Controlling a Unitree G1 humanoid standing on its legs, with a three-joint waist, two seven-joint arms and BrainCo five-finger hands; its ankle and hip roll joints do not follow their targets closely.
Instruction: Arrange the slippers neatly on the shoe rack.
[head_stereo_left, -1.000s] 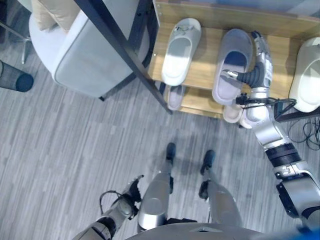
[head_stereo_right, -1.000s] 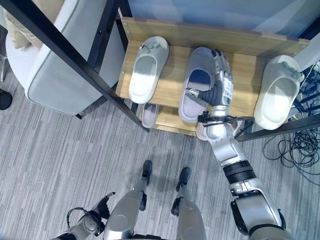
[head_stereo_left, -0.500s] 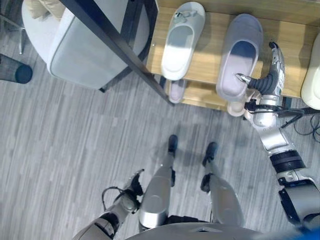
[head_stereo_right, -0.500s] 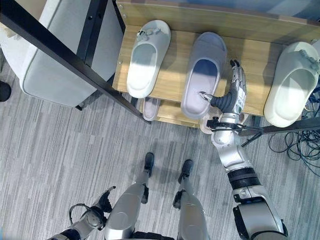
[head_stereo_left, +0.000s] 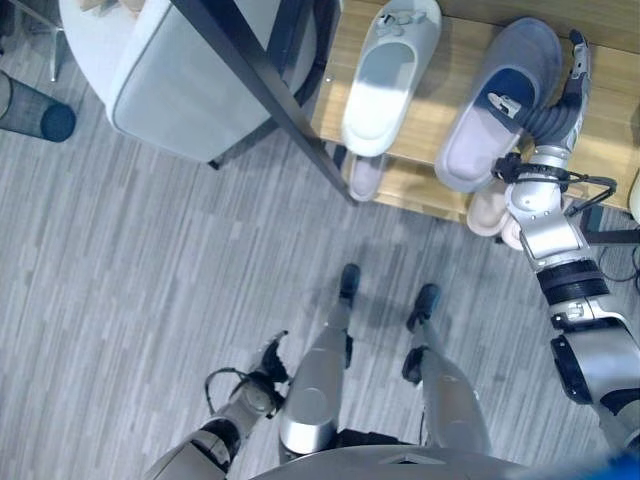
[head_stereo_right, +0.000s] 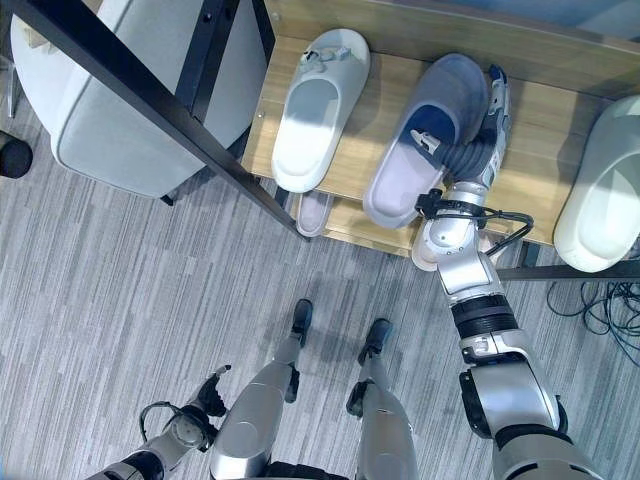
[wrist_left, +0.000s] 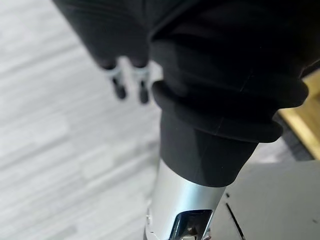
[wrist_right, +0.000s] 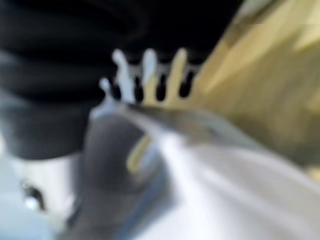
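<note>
The grey slipper (head_stereo_right: 432, 130) lies askew on the top shelf of the wooden shoe rack (head_stereo_right: 540, 130), toe slanted toward the right, heel overhanging the front edge, with the right hand (head_stereo_right: 482, 145) grasping its right side, thumb inside the opening and fingers straight along the outside. To do this well, I would swing the toe round until it parallels the white slipper (head_stereo_right: 318, 105) beside it, then push the heel fully onto the shelf before releasing. The left hand (head_stereo_right: 190, 420) hangs low by the floor, fingers loosely relaxed.

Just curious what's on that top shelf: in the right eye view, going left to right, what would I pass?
White slipper → grey slipper → right hand → cream slipper.
</note>
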